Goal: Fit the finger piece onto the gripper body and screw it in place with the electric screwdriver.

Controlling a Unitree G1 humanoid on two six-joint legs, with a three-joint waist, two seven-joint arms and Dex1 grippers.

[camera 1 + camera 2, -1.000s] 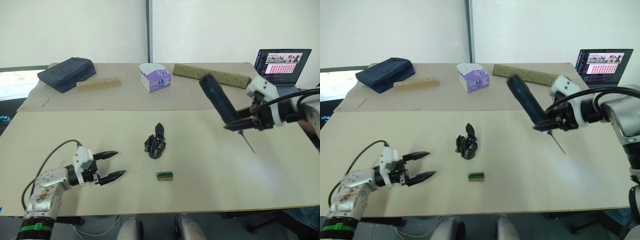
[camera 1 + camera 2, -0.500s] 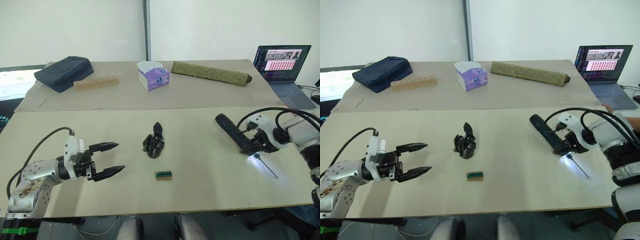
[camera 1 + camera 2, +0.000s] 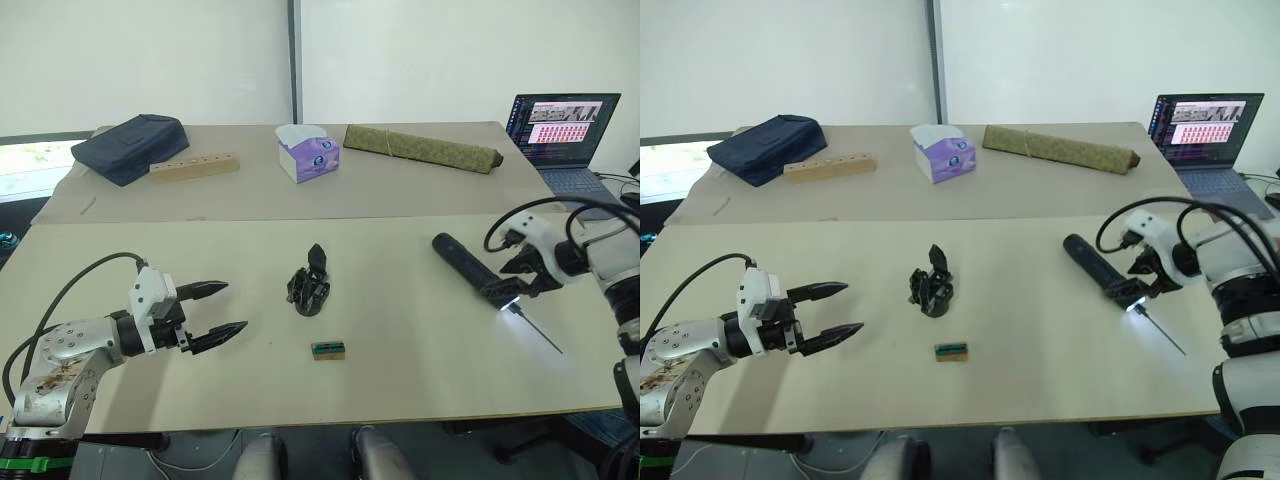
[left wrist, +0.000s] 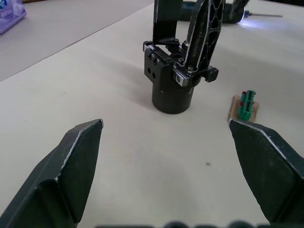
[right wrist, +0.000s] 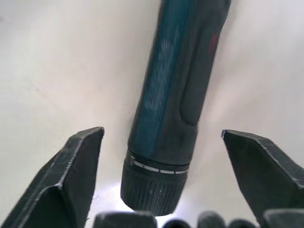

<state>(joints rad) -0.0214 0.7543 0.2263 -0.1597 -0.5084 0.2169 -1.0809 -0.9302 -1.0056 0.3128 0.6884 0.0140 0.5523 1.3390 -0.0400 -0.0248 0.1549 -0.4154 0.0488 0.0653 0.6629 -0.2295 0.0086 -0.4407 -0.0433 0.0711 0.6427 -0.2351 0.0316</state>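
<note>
Beige tabletop [image 3: 400,400], both grippers spread wide and empty.
Between the right gripper's [image 5: 161,156] parted fingers lies the electric screwdriver [image 3: 472,270], ungripped, its tip lit; ahead of the left gripper [image 3: 222,311] stands the gripper body [image 4: 178,76], a green-and-brown block [image 4: 245,105] just beside it.

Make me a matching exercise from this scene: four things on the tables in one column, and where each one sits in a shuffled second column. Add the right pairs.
Things
1. electric screwdriver
2. gripper body
3. tissue box
4. laptop

Places
A. far table, near its middle
B. lying on the near table between the open fingers of the right gripper
C. far right corner, screen lit
D. standing upright at the middle of the near table, ahead of the open left gripper

Pairs: 1-B, 2-D, 3-A, 4-C
</note>
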